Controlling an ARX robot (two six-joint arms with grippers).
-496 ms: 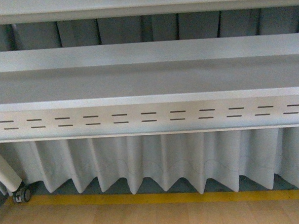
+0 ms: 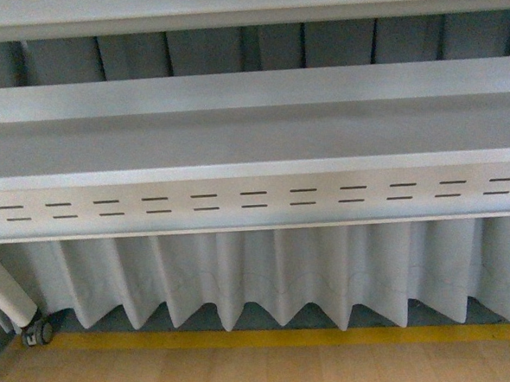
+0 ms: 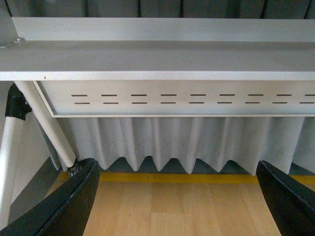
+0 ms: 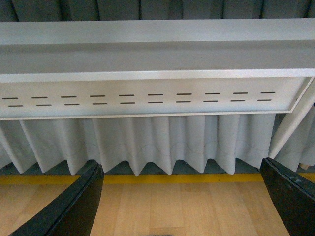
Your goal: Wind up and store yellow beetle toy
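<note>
No movement against the frame half a second earlier; same front view of the grey table [image 2: 252, 139]. Left gripper [image 3: 176, 169]: black fingers [image 3: 64, 206] spread wide, pinching nothing, above the wooden floor [image 3: 177, 211]. Right gripper [image 4: 182, 167]: likewise spread wide, pinching nothing, facing the slotted panel [image 4: 147, 98] under the table's front edge and the pleated white curtain [image 4: 147, 142] below it. As for the yellow beetle toy: not seen in any view, so its place relative to either claw cannot be told. Along the curtain's foot, a yellow strip [image 2: 264, 338]. Near the table's left corner, a white leg [image 2: 6, 293] ending in what looks like a castor [image 2: 37, 332].
</note>
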